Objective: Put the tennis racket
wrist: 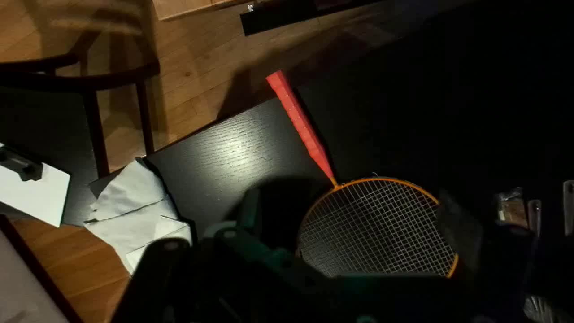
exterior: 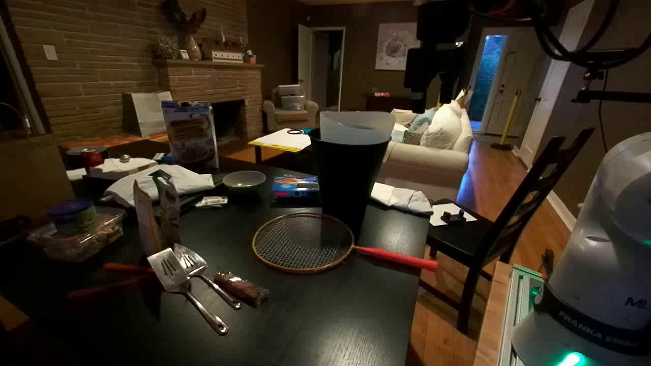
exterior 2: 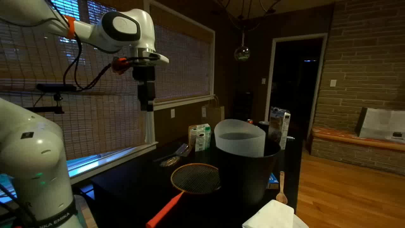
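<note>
The tennis racket lies flat on the black table, with its strung oval hoop (exterior: 303, 243) on the tabletop and its red handle (exterior: 399, 258) reaching past the table edge. It also shows in an exterior view (exterior 2: 195, 178), where a black bin hides a bit of the hoop. My gripper (exterior: 432, 101) hangs high above the table, well above the racket, with its fingers apart and nothing between them. In the other camera's exterior view it shows side-on (exterior 2: 146, 109). In the wrist view the racket (wrist: 376, 224) lies far below the open fingers, which cover part of the hoop.
A tall black bin (exterior: 348, 178) with a translucent sheet (exterior: 356, 127) sticking out stands beside the hoop. Metal spatulas (exterior: 170, 272), a wrapped item (exterior: 241, 288), a bowl (exterior: 244, 180), a blue box (exterior: 295, 188) and a white cloth (exterior 2: 270, 215) are on the table. A chair (exterior: 483, 244) stands alongside.
</note>
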`<state>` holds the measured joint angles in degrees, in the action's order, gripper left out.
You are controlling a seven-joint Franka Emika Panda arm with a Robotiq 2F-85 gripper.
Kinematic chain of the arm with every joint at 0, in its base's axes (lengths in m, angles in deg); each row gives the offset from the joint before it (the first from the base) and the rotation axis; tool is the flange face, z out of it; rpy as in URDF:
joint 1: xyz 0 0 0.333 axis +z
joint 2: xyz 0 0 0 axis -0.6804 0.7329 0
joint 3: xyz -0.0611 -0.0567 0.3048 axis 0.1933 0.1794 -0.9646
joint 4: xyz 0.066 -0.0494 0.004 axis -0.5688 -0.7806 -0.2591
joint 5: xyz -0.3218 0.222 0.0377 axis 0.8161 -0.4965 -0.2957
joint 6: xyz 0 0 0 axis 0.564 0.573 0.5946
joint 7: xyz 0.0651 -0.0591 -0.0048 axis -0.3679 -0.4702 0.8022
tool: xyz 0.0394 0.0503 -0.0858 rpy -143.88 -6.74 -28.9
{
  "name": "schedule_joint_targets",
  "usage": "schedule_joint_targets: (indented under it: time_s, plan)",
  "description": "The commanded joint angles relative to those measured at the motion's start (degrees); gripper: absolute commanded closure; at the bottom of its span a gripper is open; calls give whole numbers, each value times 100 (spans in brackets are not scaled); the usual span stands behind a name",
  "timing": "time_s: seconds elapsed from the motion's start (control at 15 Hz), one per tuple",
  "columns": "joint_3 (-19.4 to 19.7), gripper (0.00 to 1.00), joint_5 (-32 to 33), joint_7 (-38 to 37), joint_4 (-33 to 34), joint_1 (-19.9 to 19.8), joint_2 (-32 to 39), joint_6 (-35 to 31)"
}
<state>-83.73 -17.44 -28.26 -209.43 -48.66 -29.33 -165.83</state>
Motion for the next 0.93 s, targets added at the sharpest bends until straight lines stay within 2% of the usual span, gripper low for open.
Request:
schedule_joint_targets:
  time_s: [0.0,0.33,0.6,0.87]
  plan:
    - [52,0,35,-38,16,73,9,18]
    - [52,0,35,-38,16,73,9,18]
    - [66,0,-101,-250,298,23,764,-1047]
    - [194,0,-212,21,206,163,1640,-2067]
